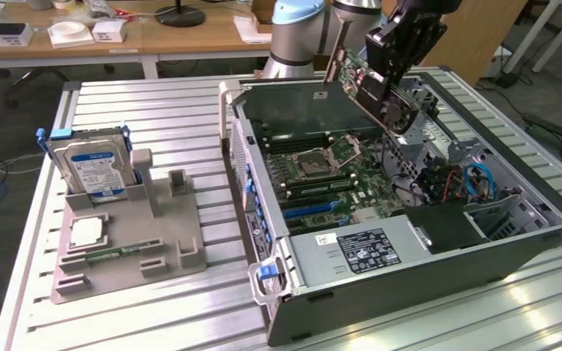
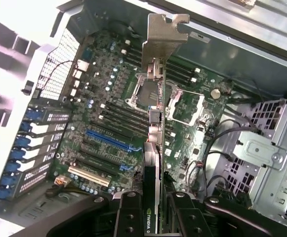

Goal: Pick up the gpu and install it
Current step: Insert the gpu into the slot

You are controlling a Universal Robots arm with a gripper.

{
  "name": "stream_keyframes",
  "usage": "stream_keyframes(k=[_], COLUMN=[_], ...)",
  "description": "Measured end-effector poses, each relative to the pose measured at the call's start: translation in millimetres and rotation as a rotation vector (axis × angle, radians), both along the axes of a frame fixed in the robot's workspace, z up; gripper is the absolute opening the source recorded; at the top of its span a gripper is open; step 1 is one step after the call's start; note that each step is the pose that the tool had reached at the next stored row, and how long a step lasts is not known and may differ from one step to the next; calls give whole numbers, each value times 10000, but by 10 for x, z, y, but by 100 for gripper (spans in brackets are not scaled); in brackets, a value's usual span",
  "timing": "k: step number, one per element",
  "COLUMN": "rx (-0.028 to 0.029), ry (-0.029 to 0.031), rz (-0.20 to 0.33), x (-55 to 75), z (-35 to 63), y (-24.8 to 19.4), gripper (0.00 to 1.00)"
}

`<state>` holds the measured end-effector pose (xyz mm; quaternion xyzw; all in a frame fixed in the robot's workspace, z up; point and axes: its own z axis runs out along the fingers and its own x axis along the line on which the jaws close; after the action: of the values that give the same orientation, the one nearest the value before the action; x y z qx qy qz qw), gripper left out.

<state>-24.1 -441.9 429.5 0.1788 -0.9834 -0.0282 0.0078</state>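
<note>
The gpu (image 1: 367, 84) hangs tilted in the air above the open computer case (image 1: 515, 248), its dark round fan (image 1: 396, 113) facing the exterior camera. My gripper (image 1: 391, 73) is shut on it from above. In the wrist view the gpu (image 2: 152, 163) appears edge-on, with its silver bracket (image 2: 158, 44) at the far end. The black fingers (image 2: 129, 217) of my gripper (image 2: 153, 210) clamp both faces of the card. Below it lies the motherboard (image 2: 108, 108) with a long blue slot (image 2: 111, 140). The card is well above the board and touches nothing.
On the exterior view's left a grey fixture (image 1: 178, 252) holds a silver hard drive (image 1: 91, 168), a processor chip (image 1: 85, 230) and a green memory stick (image 1: 115, 252). Inside the case are a power supply (image 1: 359, 248), a drive cage (image 2: 266, 153) and loose cables (image 1: 476, 183).
</note>
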Motion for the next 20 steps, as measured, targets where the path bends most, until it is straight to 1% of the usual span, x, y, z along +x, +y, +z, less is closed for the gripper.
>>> stream_keyframes(k=[8, 14, 16, 20], rx=[3, 1, 4, 31], ry=[-1, 0, 0, -3], rz=[643, 987, 1056, 1121], x=[0, 0, 0, 0], z=[-1, -1, 0, -1], y=[-5, -15, -19, -28], gripper=[26, 26, 26, 26])
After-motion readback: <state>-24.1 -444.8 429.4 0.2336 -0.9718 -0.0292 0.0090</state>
